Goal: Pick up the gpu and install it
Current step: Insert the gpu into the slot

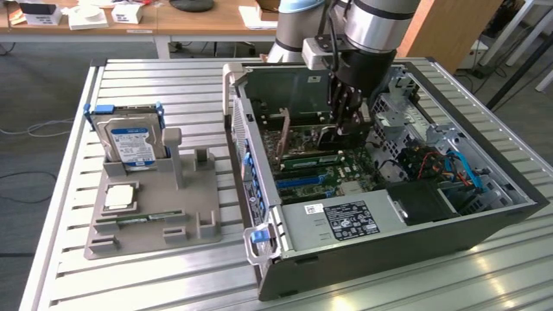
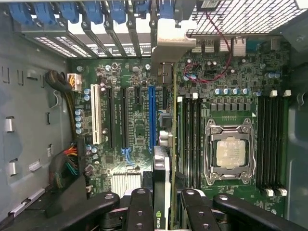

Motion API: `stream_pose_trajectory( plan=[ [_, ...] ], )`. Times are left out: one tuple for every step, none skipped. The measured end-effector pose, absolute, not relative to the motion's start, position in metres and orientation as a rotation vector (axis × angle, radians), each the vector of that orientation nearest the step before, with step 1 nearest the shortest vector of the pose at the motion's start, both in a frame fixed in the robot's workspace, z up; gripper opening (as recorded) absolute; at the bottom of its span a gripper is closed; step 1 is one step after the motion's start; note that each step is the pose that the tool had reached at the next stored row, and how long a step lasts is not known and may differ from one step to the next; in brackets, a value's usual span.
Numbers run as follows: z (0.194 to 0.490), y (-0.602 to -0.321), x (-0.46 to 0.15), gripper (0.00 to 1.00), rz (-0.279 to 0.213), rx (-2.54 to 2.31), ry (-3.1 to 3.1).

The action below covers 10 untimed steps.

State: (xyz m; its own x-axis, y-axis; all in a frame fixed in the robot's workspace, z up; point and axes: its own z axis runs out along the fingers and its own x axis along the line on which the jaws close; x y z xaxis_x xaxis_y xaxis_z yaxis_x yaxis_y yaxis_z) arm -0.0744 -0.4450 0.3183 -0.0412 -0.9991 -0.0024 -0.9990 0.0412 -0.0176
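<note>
My gripper (image 1: 349, 123) reaches down into the open computer case (image 1: 259, 194), shut on the gpu (image 1: 331, 135). In the wrist view the gpu (image 2: 161, 161) is edge-on, a thin dark card with a green logo, clamped between the black fingers (image 2: 139, 207). Its silver bracket (image 2: 168, 43) points toward the rear slot openings of the case. The card stands over the green motherboard (image 2: 130, 120), just beside the long blue slot (image 2: 152, 115). I cannot tell whether its edge touches a slot.
A CPU socket (image 2: 230, 151) and memory slots lie beside the card. The power supply (image 1: 346, 220) fills the case's near end. On the slatted table (image 1: 155, 84), a grey holder (image 1: 151, 207) carries the silver hard drive (image 1: 129, 142) and a memory stick (image 1: 138, 220).
</note>
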Motion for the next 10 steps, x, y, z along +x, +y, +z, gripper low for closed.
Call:
stream_pose_trajectory(
  plan=[
    [0.317, -0.4451, -0.0746, 0.27, -0.019, -2.165, 2.256],
    [0.3159, -0.4452, -0.0748, 0.27, -0.02, -2.164, 2.255],
    [0.3149, -0.4453, -0.075, 0.27, -0.022, -2.164, 2.254],
    [0.3141, -0.4454, -0.0754, 0.27, -0.023, -2.163, 2.254],
    [0.3135, -0.4455, -0.0757, 0.27, -0.024, -2.163, 2.254],
    [0.3131, -0.4455, -0.076, 0.27, -0.025, -2.162, 2.253],
    [0.3129, -0.4456, -0.0764, 0.27, -0.026, -2.162, 2.252],
    [0.3126, -0.4456, -0.077, 0.27, -0.028, -2.162, 2.25],
    [0.3122, -0.4456, -0.0777, 0.27, -0.031, -2.161, 2.248],
    [0.3119, -0.4455, -0.0784, 0.27, -0.034, -2.161, 2.245]
  ],
)
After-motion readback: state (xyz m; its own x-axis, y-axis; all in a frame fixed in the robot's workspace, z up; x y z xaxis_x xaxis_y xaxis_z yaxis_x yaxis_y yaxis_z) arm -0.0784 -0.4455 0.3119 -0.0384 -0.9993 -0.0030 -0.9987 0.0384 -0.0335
